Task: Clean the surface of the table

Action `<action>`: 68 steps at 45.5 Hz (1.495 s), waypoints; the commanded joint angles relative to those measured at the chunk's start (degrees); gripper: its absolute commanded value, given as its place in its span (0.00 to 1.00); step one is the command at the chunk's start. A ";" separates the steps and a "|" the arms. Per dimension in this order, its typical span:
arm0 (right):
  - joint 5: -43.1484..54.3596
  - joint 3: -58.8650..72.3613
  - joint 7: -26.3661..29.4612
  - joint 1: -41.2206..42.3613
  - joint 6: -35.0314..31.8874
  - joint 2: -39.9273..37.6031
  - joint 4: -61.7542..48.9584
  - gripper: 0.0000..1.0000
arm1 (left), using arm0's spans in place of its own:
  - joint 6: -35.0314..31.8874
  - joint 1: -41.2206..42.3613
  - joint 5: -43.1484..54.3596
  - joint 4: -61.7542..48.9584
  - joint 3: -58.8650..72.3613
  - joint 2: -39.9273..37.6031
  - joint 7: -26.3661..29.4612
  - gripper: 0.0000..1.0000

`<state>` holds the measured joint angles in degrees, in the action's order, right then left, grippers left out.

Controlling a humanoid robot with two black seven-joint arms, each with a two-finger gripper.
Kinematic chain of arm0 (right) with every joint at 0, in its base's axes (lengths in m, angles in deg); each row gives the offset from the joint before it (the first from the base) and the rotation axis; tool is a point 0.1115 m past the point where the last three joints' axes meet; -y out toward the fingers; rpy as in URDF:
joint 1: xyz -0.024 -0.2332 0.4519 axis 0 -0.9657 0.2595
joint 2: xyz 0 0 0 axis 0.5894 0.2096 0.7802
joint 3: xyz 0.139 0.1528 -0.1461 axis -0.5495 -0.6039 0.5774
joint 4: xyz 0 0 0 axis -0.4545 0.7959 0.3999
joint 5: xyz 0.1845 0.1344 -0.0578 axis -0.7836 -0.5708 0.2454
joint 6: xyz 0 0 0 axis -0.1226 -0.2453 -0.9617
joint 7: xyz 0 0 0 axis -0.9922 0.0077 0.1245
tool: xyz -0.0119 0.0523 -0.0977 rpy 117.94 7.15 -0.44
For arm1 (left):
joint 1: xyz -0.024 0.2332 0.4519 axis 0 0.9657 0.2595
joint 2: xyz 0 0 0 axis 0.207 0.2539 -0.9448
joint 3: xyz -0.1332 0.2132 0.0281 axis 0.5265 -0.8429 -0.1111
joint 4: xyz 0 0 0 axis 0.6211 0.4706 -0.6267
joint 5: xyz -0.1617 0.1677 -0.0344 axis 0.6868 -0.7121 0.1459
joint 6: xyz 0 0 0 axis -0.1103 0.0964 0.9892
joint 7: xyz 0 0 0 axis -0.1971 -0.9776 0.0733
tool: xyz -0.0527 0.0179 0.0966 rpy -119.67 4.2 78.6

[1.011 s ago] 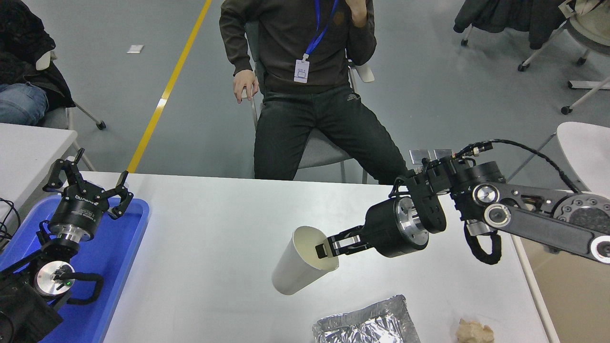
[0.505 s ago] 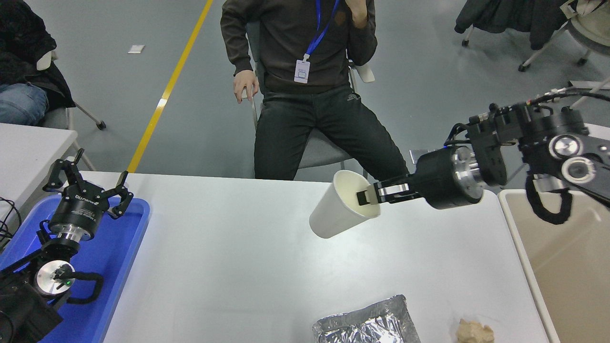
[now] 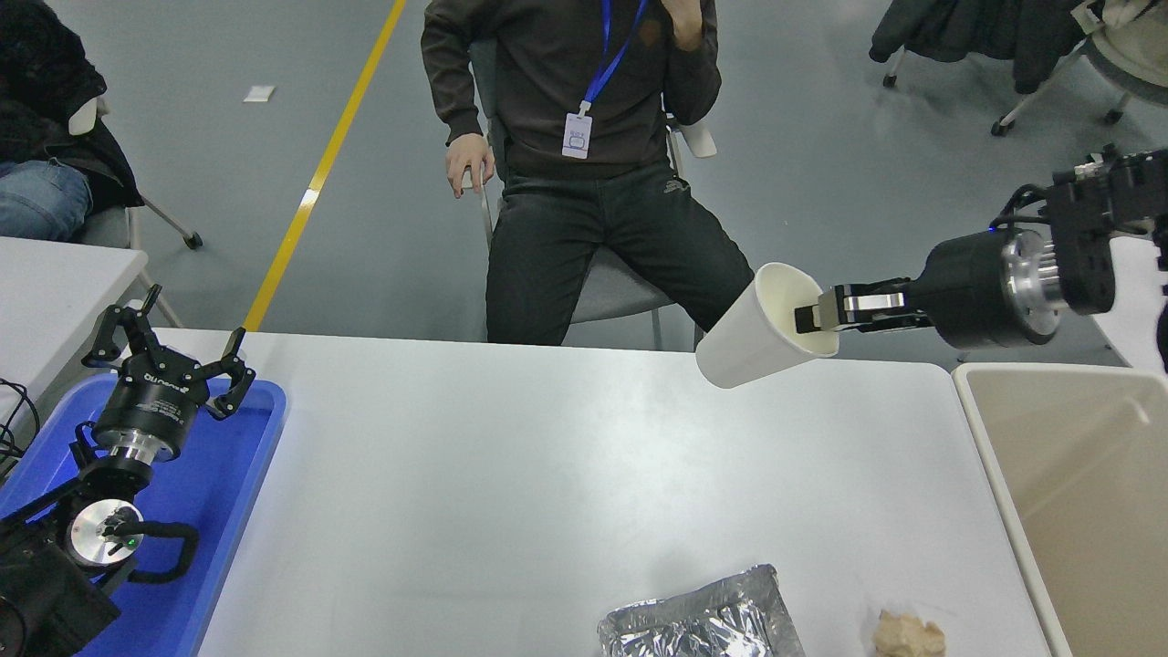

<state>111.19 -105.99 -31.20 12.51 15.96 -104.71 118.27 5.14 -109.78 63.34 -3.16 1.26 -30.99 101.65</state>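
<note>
The wide white matte desk (image 3: 511, 474) fills the frame's centre, rigid and smooth; the right hand (image 3: 815, 316), at the upper right, pinches a light, crushable white paper cup (image 3: 757, 342) by its rim.

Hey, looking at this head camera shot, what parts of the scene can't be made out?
- Foil: its near part is cut off by the bottom edge.
- Crumpled brown scrap: cut by the bottom edge, too small to identify.
- Beige bin: cut off by the right and bottom edges.
- Cup: its inside is partly blocked by the right gripper clamped on its rim.
- Badge: print too small.
</note>
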 commanded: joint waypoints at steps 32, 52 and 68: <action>8.73 1.54 -18.27 -3.64 -1.77 -13.27 -8.09 0.00 | 0.00 0.00 0.00 0.00 0.00 0.01 0.00 1.00; 11.72 1.62 -24.34 -7.68 -1.51 -13.89 -18.46 0.00 | 0.00 0.00 0.00 0.00 0.00 0.01 0.00 1.00; 13.57 1.62 -30.22 -14.01 2.36 -12.57 -29.98 0.00 | 0.00 0.00 0.00 0.00 0.00 0.01 0.00 1.00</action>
<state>123.83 -104.38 -57.44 2.41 15.98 -117.97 95.47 5.14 -109.78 63.34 -3.16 1.26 -30.99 101.65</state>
